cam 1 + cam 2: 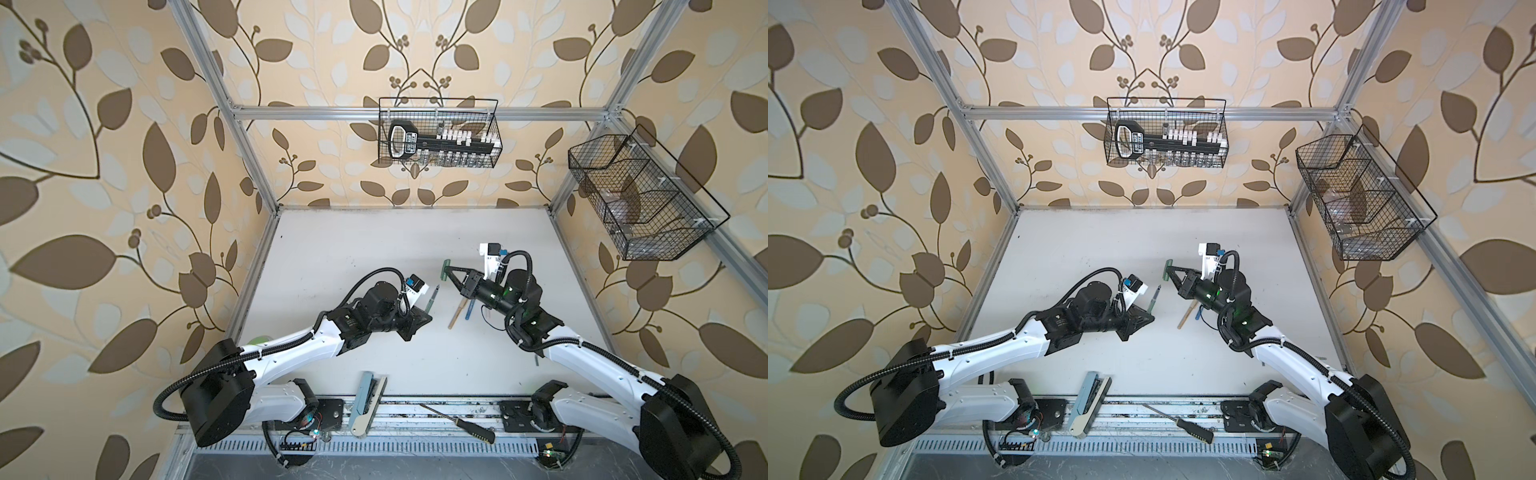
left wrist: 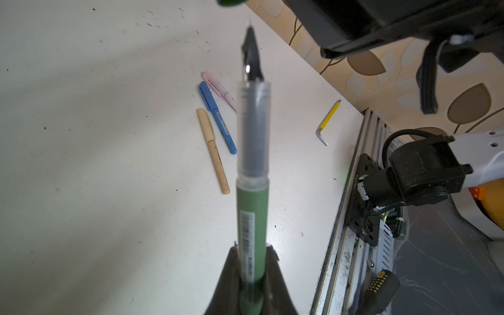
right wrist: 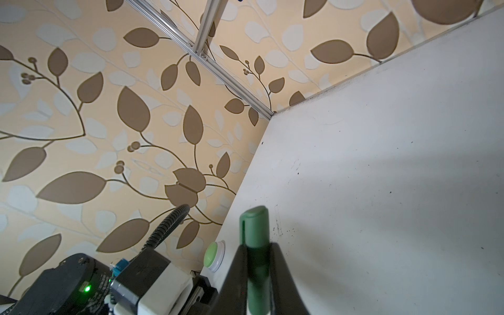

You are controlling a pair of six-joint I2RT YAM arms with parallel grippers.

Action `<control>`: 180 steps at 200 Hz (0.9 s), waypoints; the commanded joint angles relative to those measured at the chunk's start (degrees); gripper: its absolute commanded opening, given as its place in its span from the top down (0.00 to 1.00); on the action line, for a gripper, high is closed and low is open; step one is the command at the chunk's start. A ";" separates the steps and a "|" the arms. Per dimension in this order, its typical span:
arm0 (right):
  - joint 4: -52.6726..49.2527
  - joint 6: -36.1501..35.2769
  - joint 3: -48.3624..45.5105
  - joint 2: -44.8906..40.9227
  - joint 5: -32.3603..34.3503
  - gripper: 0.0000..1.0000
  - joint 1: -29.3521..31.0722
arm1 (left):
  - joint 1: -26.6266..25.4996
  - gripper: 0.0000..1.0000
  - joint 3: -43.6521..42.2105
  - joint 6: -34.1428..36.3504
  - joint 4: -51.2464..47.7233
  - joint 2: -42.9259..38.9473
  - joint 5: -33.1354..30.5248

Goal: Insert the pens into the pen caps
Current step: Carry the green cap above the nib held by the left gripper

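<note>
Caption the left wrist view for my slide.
Left gripper clamps the uncapped green pen; capped blue pen, pink pen and tan pen lie on the table.

White arm shells (image 1: pixel 291 347), black joints (image 1: pixel 220 395), ribbed black cables (image 3: pixel 166 225), green lights (image 3: pixel 87 288)

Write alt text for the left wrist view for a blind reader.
The left pincer grips a dark green pen by its barrel, dark uncapped tip pointing away from the camera. Beyond it, a tan pen, a blue pen and a pale pink pen lie close together on the white table, with a yellow hex key nearer its edge.
</note>
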 commanded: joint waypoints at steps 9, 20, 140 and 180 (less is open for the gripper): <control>1.69 1.19 -0.26 -1.30 -0.62 0.85 0.38 | -0.46 0.99 2.54 0.87 2.60 -1.57 0.59; 2.14 1.30 -0.21 -1.27 -0.67 0.85 0.49 | -0.55 0.98 2.61 0.85 2.81 -1.49 0.85; 3.53 -0.49 1.57 0.83 2.21 0.85 2.05 | -1.08 0.98 2.55 0.05 3.95 -2.54 1.77; 3.33 -0.35 1.06 -0.53 2.29 0.85 2.39 | -1.08 0.98 2.15 0.03 3.95 -2.71 0.96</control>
